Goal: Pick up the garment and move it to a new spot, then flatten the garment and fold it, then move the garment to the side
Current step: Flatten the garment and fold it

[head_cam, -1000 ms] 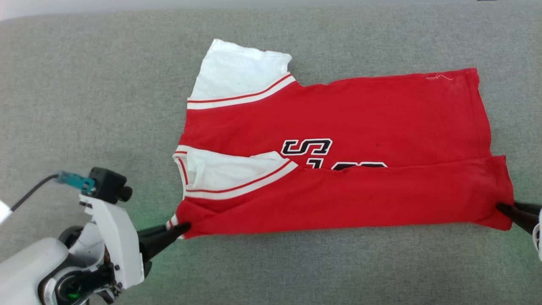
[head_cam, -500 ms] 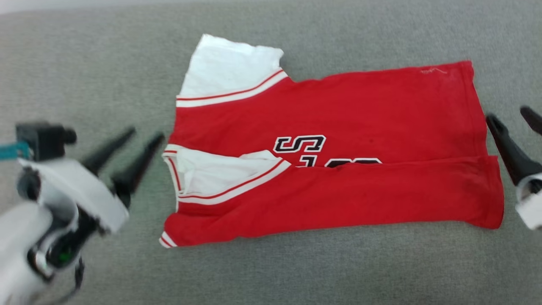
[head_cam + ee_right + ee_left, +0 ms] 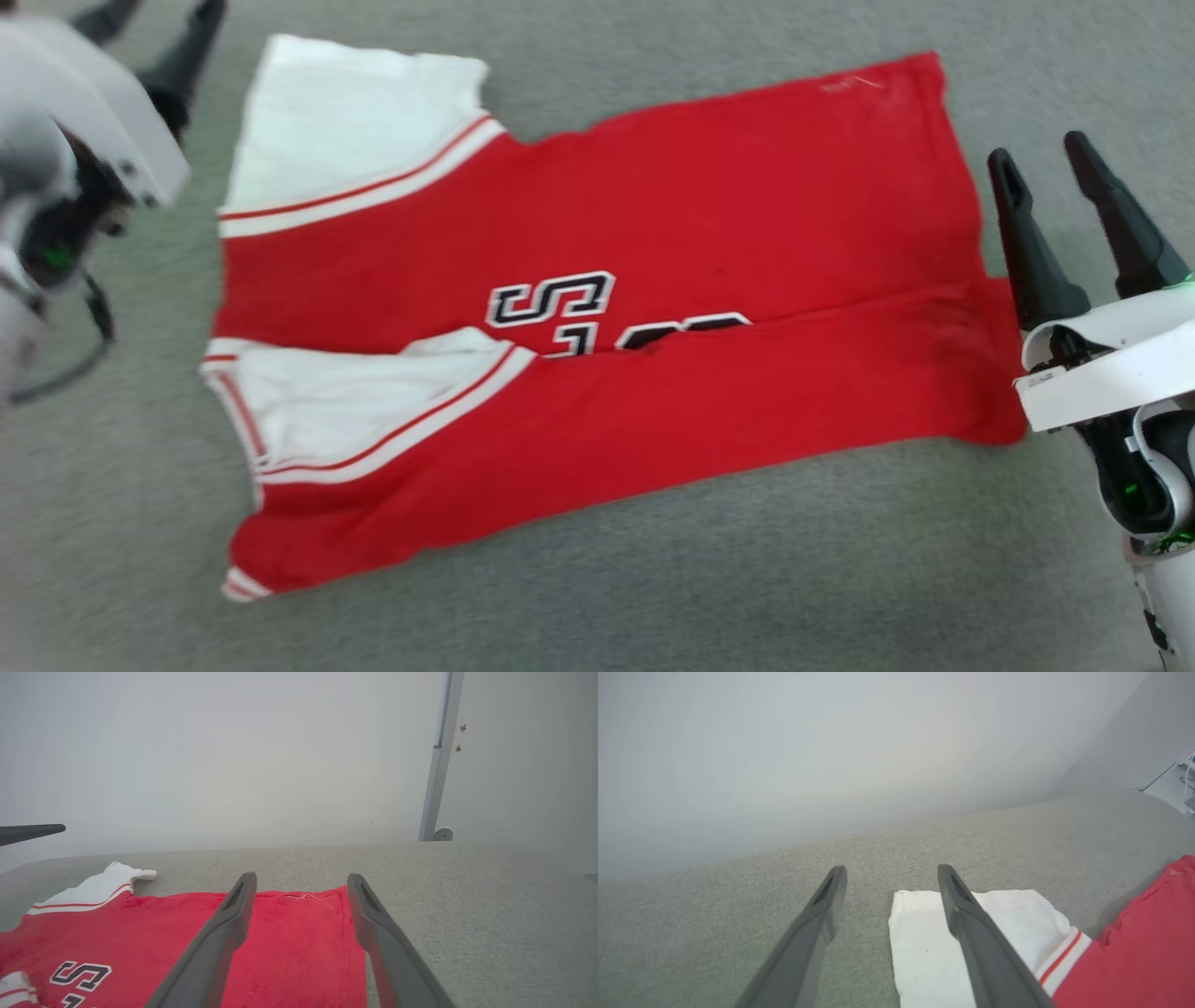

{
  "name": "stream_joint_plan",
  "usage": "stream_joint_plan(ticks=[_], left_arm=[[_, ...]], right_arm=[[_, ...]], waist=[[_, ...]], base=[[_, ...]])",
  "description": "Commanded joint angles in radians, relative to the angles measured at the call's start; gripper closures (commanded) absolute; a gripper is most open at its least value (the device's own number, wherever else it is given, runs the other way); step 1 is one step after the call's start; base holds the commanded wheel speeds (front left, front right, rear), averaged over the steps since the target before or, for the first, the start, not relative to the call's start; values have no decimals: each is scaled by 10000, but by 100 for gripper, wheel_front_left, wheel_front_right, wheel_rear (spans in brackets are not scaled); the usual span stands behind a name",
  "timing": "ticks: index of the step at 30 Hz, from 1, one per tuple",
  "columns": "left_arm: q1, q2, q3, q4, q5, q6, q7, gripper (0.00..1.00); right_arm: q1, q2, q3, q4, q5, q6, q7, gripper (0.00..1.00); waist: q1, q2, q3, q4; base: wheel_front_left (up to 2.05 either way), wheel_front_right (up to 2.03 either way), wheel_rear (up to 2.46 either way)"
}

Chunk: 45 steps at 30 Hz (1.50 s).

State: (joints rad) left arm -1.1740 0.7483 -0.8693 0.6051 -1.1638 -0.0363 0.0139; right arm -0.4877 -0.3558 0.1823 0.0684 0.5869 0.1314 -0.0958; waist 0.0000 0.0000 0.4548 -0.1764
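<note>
Where the garment (image 3: 653, 205) lies, grey fabric (image 3: 653, 597) spreads — pale wall (image 3: 233, 742) behind.

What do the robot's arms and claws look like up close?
The left gripper and right gripper each have two long, dark grey, tapering fingers on a white wrist shell. Green lights glow inside the dark joints; a thin black cable loops by the left wrist.

Grey woven-fabric surface (image 3: 653, 597), red jersey-style T-shirt (image 3: 709, 215) w/ white sleeves, striped trim & black lettering lying flat on it, near edge folded over, lettering partly covered
</note>
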Motion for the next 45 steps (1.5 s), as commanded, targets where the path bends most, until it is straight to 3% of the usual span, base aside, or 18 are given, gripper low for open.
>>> stream_joint_plan(ticks=[1,4,10,17,18,19,20,21,22,30,34,39,45], left_arm=[[-605,-51,-175,663,200,-91,656,0],[-1387,-51,-580,1705,367,-153,2163,0],[-2143,-164,-903,2972,-477,-367,6101,0],[-2262,-585,-779,3064,-1244,-556,7625,0],[-2236,-619,-831,3012,-1230,-597,7733,11],[-2227,-643,-866,2961,-1216,-633,7793,39],[-2235,-670,-863,2914,-1233,-683,7791,60],[-2232,-703,-821,2888,-1305,-687,7737,92],[-2232,-727,-813,2861,-1317,-720,7685,100],[-2488,-928,-837,2725,-1216,-851,7345,100],[-2597,-1201,-899,2636,-1210,-924,7263,100],[-2712,-1514,-966,2476,-1279,-955,7152,100],[-2847,-1740,-1019,2253,-1404,-955,7038,100]], right_arm=[[-125,-27,168,137,67,-16,-247,0],[-103,-42,360,303,218,-16,-543,0],[13,-156,754,533,466,-16,-709,0],[-239,-355,1139,597,638,-16,-663,0],[-311,-395,1183,606,643,-16,-651,0],[-417,-435,1215,617,663,-16,-625,0],[-537,-482,1277,632,689,-16,-550,0],[-673,-513,1356,664,719,-16,-467,0],[-838,-552,1441,707,731,-16,-318,0],[-3400,-959,2566,1934,1419,-16,2506,0],[-4957,-882,2870,3305,2087,-16,4728,0],[-6543,-688,3137,5169,2000,-16,6940,0],[-7622,-513,3514,6530,1618,-16,8011,0]], waist=[[0,0,714,-843],[0,0,897,-1204],[0,0,972,-1568],[0,0,1074,-1514],[0,0,1095,-1491],[0,0,1120,-1469],[0,0,1146,-1449],[0,0,1173,-1432],[0,0,1201,-1416],[0,0,1467,-1047],[0,0,1573,-707],[0,0,1725,-248],[0,0,1923,150]], base=[[0,0,0],[0,0,0],[0,0,0],[0,0,0],[0,0,0],[0,0,0],[0,0,0],[0,0,0],[0,0,0],[0,0,0],[0,0,0],[0,0,0],[0,0,0]])
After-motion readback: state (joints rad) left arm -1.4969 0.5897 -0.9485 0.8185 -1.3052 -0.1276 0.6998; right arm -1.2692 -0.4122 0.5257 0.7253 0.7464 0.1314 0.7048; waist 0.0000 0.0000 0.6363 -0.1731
